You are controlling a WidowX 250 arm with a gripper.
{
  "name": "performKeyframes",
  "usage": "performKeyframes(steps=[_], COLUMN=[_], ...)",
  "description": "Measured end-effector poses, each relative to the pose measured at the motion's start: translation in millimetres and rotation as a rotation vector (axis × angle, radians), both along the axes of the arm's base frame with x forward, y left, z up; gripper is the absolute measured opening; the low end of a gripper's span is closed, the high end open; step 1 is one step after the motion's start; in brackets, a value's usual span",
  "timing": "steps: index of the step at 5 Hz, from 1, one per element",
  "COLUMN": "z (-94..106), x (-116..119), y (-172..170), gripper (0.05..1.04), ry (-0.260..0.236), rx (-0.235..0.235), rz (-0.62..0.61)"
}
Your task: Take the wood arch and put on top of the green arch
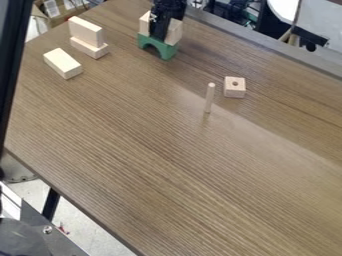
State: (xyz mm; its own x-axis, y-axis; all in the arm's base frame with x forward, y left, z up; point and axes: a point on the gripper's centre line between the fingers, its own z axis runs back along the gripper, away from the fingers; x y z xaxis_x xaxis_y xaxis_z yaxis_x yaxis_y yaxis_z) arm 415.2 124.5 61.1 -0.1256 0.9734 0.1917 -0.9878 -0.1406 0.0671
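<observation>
Brown tabletop (167, 165) fills most of my view; at twelve o'clock, my tool (158, 36) is at the wood arch (174, 33), atop the green arch (167, 52). Whether it's gripping, I can't tell.

No text, label, brand, number or sign can be read
</observation>
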Motion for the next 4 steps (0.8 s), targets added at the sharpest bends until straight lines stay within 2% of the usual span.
performKeyframes(steps=[1,2,4], z=[0.3,-9.4,39.5], x=[0,-8,-13], y=[1,-3,-10], gripper=[0.999,0.999,0.999], ry=[-0.001,0.03,-0.071], rx=[0.012,-0.007,-0.088], rz=[0.016,0.014,0.005])
